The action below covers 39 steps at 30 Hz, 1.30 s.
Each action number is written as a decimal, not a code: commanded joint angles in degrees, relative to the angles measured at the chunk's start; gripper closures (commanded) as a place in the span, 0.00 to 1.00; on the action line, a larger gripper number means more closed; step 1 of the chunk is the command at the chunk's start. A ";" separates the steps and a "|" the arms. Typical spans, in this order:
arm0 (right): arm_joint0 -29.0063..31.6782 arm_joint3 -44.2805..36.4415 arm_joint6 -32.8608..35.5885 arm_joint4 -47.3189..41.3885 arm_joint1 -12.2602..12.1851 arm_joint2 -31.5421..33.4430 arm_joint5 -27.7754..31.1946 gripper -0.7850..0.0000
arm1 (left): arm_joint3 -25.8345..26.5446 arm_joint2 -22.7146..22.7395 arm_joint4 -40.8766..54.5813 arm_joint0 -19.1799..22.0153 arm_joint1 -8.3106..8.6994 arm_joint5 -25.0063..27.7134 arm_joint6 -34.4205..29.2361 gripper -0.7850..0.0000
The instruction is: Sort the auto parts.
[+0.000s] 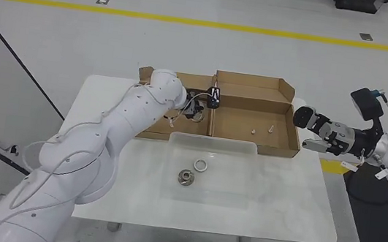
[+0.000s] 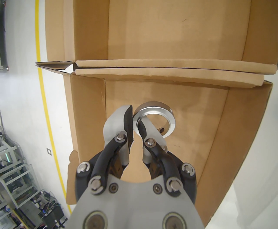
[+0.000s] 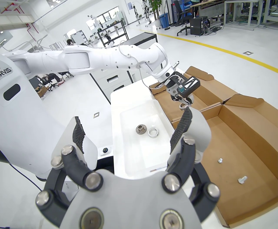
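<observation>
My left gripper is shut on a silver metal ring, one finger inside it and one outside, just above the floor of the left cardboard box. From above, this gripper hangs over that box. The white tray holds a grey flanged part and a second ring. Two small bolts lie in the right box. My right gripper stands open and holds nothing, at that box's right end.
The two open boxes stand side by side behind the tray, their walls touching. In the right wrist view the tray, flanged part, and ring show between the right gripper's fingers, and the bolts to the right of them.
</observation>
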<state>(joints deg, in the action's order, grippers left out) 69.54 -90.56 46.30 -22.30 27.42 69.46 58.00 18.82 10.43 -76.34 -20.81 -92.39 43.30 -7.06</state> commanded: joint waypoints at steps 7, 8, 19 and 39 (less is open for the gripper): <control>0.00 0.00 0.00 0.00 0.00 0.00 0.00 0.00 | -3.66 -0.51 -2.51 -0.37 -2.25 -1.22 -0.26 1.00; 0.00 0.00 0.00 0.00 0.00 0.00 0.00 0.00 | -4.13 -0.52 -2.70 -0.47 -2.45 -1.33 -0.27 1.00; 0.00 0.00 0.00 0.00 0.00 0.00 0.00 0.00 | -7.24 -0.69 -5.38 -1.16 -3.84 -3.22 0.32 1.00; 0.00 0.00 0.00 0.00 0.00 0.00 0.00 0.00 | -8.56 0.75 -5.81 0.29 -4.41 -3.84 4.98 0.00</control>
<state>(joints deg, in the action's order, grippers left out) 69.54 -90.56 46.30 -22.30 27.42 69.46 58.00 10.13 11.10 -82.04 -20.97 -96.85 39.38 -2.96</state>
